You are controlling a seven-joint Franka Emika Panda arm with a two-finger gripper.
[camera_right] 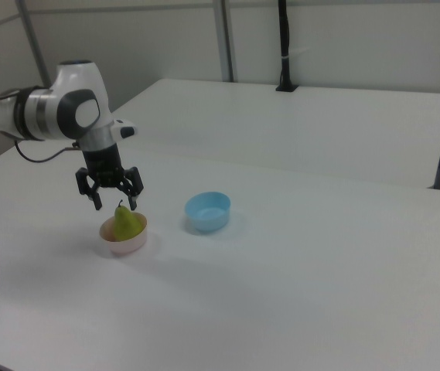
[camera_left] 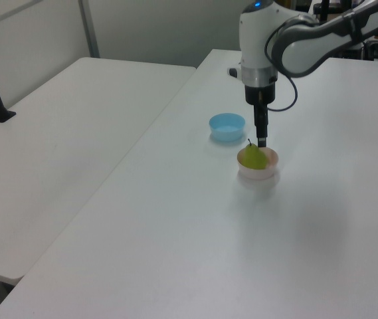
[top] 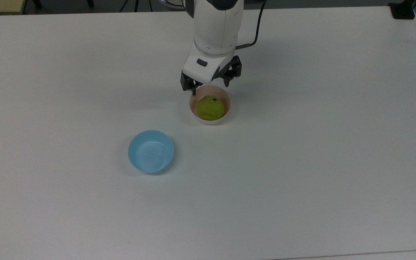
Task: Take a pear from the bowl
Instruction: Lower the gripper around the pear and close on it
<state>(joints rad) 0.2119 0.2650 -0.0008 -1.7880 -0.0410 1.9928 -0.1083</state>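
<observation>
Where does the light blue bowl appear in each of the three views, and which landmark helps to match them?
Top view: light blue bowl, lower left of centre.
Left view, upper middle.
Right view, centre.
Shared landmark: the pink bowl holding the pear, the blue bowl's only neighbour on the table.

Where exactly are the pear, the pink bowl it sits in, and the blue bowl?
pear (top: 210, 108), top view, middle of its yellow-green body.
pink bowl (top: 192, 104), top view, bare inner wall left of the pear.
blue bowl (camera_right: 218, 202), right view, its rim.

Yellow-green pear (top: 210, 108) sits upright, stem up, inside the pale pink bowl (top: 195, 109), just above the top view's centre.
</observation>
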